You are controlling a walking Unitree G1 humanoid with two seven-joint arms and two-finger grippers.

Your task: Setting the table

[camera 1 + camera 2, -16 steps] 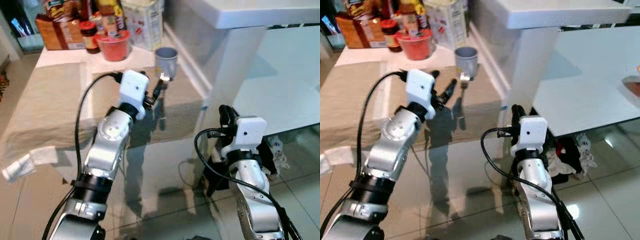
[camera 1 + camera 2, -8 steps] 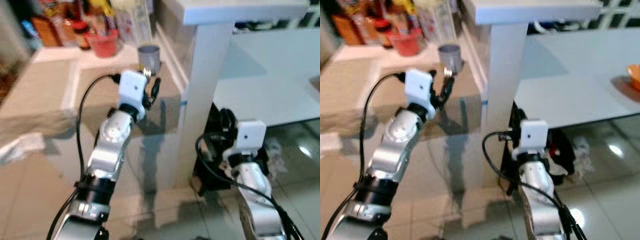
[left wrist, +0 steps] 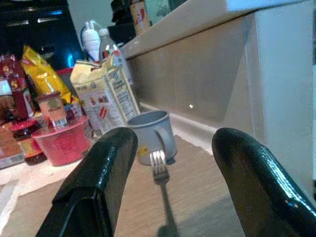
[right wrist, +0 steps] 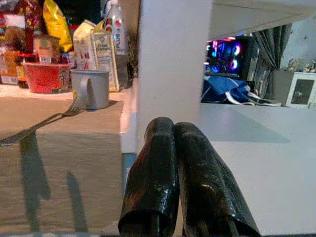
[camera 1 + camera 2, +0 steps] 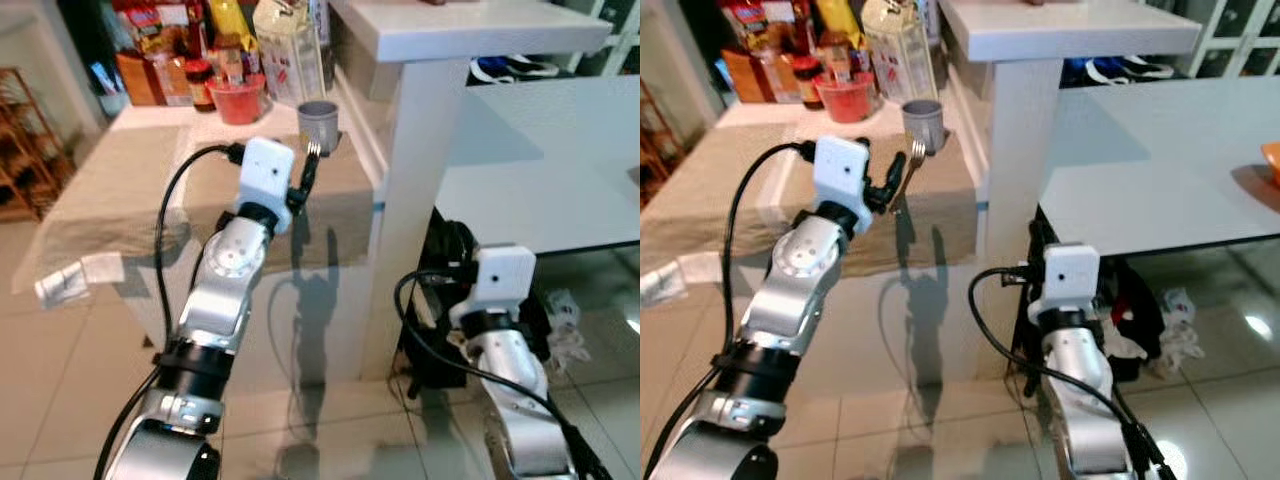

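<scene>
Beige cloth covers the table [image 5: 110, 190], with a grey mug [image 5: 318, 124] at its far right corner. Left tool [image 5: 892, 180] is open and empty, a silver metal fork [image 5: 908, 162] lying near the mug; right tool [image 4: 185, 173], fingers pressed together, hangs low beside the white pillar [image 5: 420, 200].

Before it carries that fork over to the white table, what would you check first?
1. Fork held by the left gripper: not ok, it lies on the table ahead of the open fingers.
2. Fork clear of the grey mug: not ok, tines meet the mug in the right wrist view.
3. White pillar between the fork and the white table: not ok, the arm must go around it.
4. Landing spot on the white table: ok, bare surface near the edge.
5. Right gripper out of the way: ok, low beside the pillar, fingers together.
</scene>
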